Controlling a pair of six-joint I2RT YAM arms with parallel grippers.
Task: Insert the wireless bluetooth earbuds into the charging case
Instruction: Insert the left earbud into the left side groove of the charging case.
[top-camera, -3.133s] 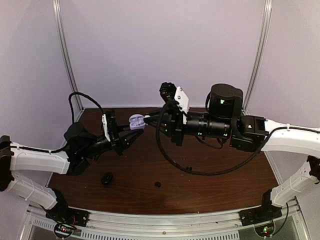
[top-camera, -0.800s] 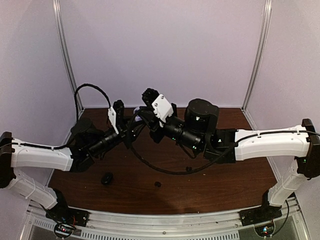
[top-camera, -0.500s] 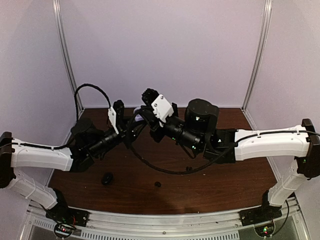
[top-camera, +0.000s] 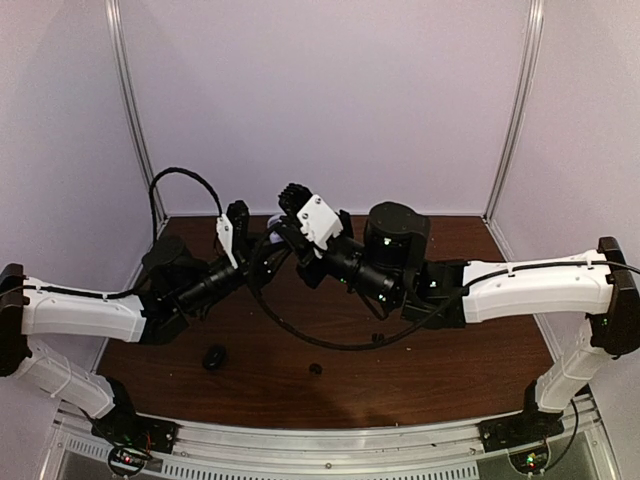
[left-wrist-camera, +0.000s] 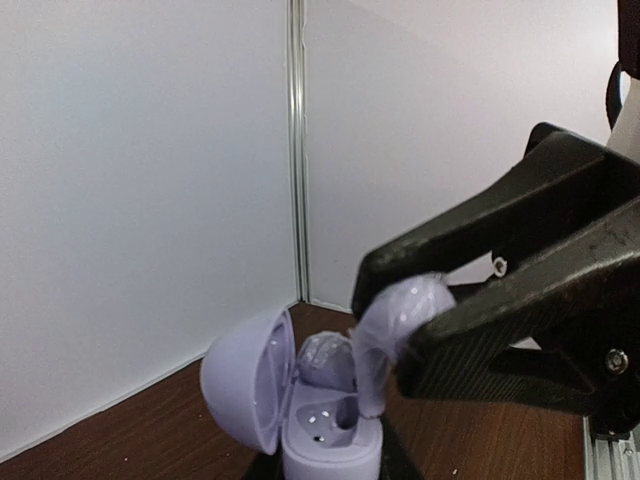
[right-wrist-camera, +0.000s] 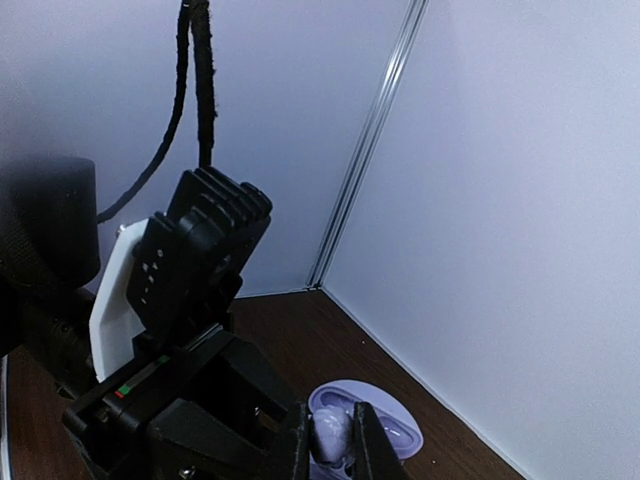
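right gripper (right-wrist-camera: 331, 442) fingers (left-wrist-camera: 500, 330): nearly together, pinching a pale purple earbud (left-wrist-camera: 398, 312) | earbud: just over the open charging case (left-wrist-camera: 318, 418), at 1 o'clock of its sockets; contact unclear | left gripper (left-wrist-camera: 330, 474): fingers clamped tight on the case's base | lid (left-wrist-camera: 245, 385): swung to 9 o'clock | both grippers: meet above the table (top-camera: 440, 360), toward its 11 o'clock

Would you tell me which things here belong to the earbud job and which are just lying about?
In use: lilac charging case, open, in left gripper; lilac earbud in right gripper.
Lying about: larger black bud, smaller black bud, untouched on the table.
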